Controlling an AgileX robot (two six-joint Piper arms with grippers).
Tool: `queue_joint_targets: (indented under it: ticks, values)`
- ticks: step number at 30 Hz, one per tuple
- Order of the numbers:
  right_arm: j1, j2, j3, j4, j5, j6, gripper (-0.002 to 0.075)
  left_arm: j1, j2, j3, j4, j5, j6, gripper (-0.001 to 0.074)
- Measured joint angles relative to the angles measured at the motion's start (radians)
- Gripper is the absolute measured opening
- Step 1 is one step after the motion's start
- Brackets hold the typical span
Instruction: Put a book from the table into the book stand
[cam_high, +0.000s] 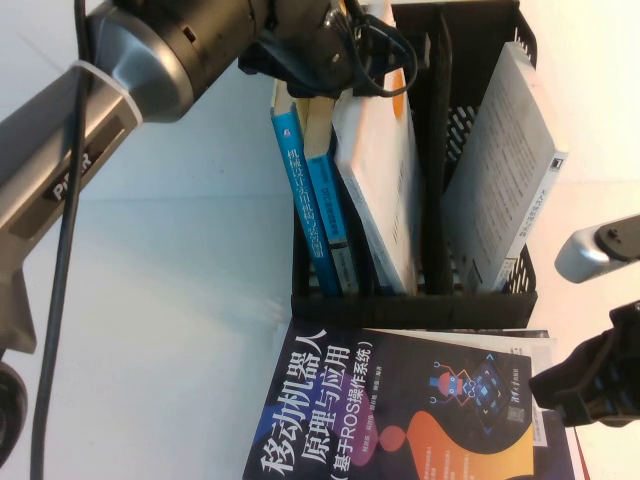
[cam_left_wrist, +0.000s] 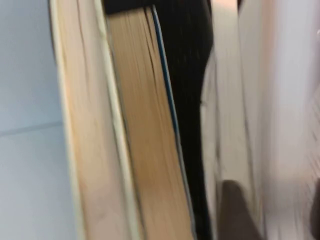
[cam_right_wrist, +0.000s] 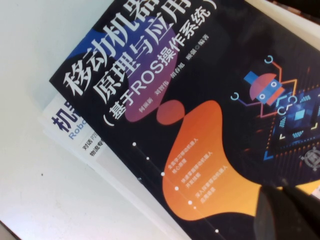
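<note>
Apparently, insertion was underway: the left tool (cam_high: 318, 75) was clamped on a white paperback book (cam_high: 318, 170) in the black mesh stand (cam_high: 480, 290); release was judged next. The right tool (cam_high: 590, 385), shut and empty, was parked by the dark-covered desk book (cam_high: 400, 410).

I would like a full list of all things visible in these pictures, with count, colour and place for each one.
book stand: one, black mesh, far middle of the table.
blue books: two, blue spines, standing in the stand's left compartment.
white books: two, white covers, leaning in the left compartment, right of the blue books.
grey-white book: one, leaning in the right compartment.
dark ROS book: one, black with orange and purple shapes, flat on top of a pile in front of the stand.
white books underneath: at least one, white with blue lettering, under the ROS book.
table: one, white.
left gripper: one, black, above the blue books; fingers hidden.
right gripper: one, black, at the ROS book's right edge.
</note>
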Motion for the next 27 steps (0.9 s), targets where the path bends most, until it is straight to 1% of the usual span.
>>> queue_joint_targets:
  ticks: [2,3,4,6,7,9,11,12,14,17,21,24,27]
  values:
    - [0.0,0.0,0.0,0.0,0.0,0.0,-0.0003,0.004,0.0,0.0,0.022,-0.01,0.0,0.0388]
    - [0.0,0.0,0.0,0.0,0.0,-0.002,-0.0003,0.006,0.0,0.0,0.035,-0.011,0.0,0.0428]
    - [0.0,0.0,0.0,0.0,0.0,-0.006,-0.0003,0.006,0.0,0.0,0.049,-0.011,0.0,0.0452]
    - [0.0,0.0,0.0,-0.008,0.0,-0.011,-0.0003,0.007,0.0,0.0,0.074,0.004,0.0,0.0449]
    - [0.0,0.0,0.0,-0.016,0.0,-0.013,-0.0003,0.007,-0.002,0.0,0.089,0.02,0.005,0.0423]
    - [0.0,-0.002,0.0,-0.03,-0.002,-0.015,-0.0003,0.007,-0.012,0.0,0.116,0.051,0.032,0.0328]
    - [0.0,-0.011,0.0,-0.049,-0.014,-0.015,-0.0003,0.007,-0.035,0.0,0.128,0.09,0.081,0.0169]
    - [0.0,-0.021,0.0,-0.061,-0.024,-0.015,-0.0003,0.007,-0.046,0.0,0.13,0.104,0.101,0.0113]
    - [0.0,-0.049,0.0,-0.09,-0.051,-0.01,-0.0003,0.007,-0.08,0.0,0.132,0.132,0.13,0.0051]
    - [0.0,-0.114,0.0,-0.172,-0.102,0.017,-0.0003,0.007,-0.139,0.0,0.129,0.164,0.149,0.0015]
    - [0.0,-0.233,0.0,-0.337,-0.144,0.138,-0.0003,0.007,-0.227,0.03,0.079,0.155,0.191,0.0004]
    - [0.0,-0.342,0.004,-0.478,-0.144,0.239,-0.0003,0.007,-0.329,0.154,0.04,0.107,0.213,0.0001]
    - [0.0,-0.456,0.037,-0.621,-0.141,0.341,-0.0003,0.007,-0.446,0.35,0.007,0.02,0.226,0.0]
